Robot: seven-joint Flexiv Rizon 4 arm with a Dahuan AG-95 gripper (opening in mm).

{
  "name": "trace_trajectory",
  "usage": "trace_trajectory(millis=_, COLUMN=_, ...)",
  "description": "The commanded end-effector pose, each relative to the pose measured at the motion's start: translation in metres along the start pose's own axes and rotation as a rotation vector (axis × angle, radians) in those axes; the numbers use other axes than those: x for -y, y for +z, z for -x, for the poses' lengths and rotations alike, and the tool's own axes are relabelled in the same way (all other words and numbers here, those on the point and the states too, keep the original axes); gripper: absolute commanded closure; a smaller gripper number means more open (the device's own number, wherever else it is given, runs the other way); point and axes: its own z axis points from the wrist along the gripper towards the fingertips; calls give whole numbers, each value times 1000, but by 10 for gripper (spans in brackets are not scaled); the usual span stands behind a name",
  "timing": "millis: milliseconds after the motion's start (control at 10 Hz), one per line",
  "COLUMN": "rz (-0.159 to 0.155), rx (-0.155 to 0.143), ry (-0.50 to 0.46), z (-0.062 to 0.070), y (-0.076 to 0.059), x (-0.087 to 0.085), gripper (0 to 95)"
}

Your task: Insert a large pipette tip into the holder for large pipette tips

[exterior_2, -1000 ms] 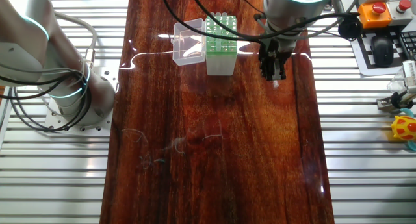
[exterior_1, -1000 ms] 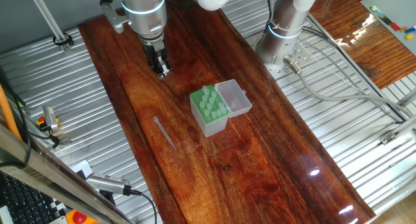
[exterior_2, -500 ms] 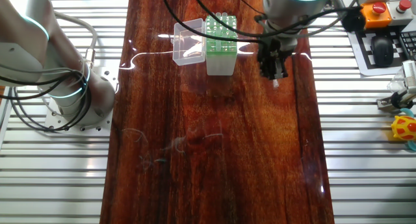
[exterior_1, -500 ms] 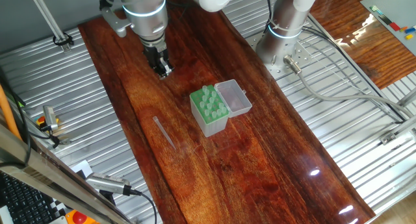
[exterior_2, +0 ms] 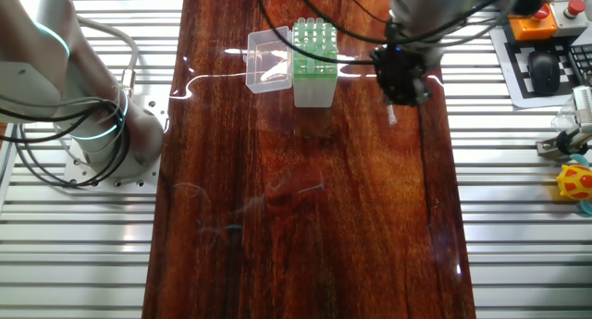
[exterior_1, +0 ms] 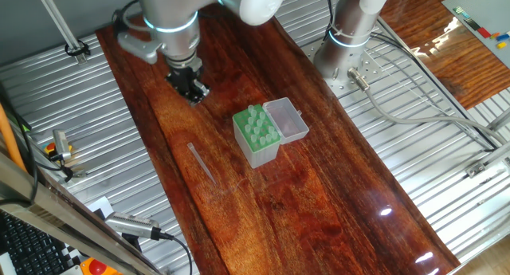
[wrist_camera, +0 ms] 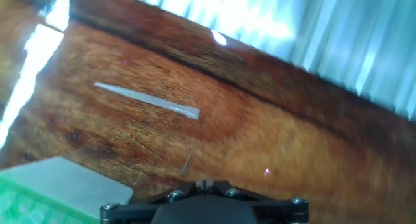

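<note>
The large pipette tip lies flat on the wooden table, to the left front of the holder. In the hand view it shows as a clear tapered tube ahead of the fingers. The holder for large pipette tips is a green box with its clear lid open beside it; it also shows in the other fixed view and at the hand view's bottom left corner. My gripper hangs above the table behind the tip, jaws together and empty, right of the holder in the other fixed view.
The wooden table is flanked by ribbed metal surfaces. The robot base stands at the back right. A controller with a red button and a yellow toy sit off the table's side.
The hand has turned about its axis and shifted slightly sideways above the table. The pipette tip and holder have not moved.
</note>
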Motion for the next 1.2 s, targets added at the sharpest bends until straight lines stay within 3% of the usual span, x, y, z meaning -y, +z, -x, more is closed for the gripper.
trace_trajectory(millis=100, rz=4, rx=-4, ry=-261, z=31, y=8, x=11, gripper=950)
trace_trajectory(millis=500, rz=4, rx=-5, ry=-364, z=32, y=11, x=13, gripper=950)
trace_trajectory(millis=800, rz=38, rx=27, ry=-456, z=32, y=11, x=13, gripper=950)
trace_trajectory(millis=1000, rz=46, rx=32, ry=-442, z=32, y=11, x=13, gripper=950)
trace_trajectory(millis=1100, rz=50, rx=36, ry=-460, z=35, y=13, x=11, gripper=760)
trace_trajectory(millis=1200, rz=49, rx=38, ry=-483, z=43, y=19, x=5, gripper=760)
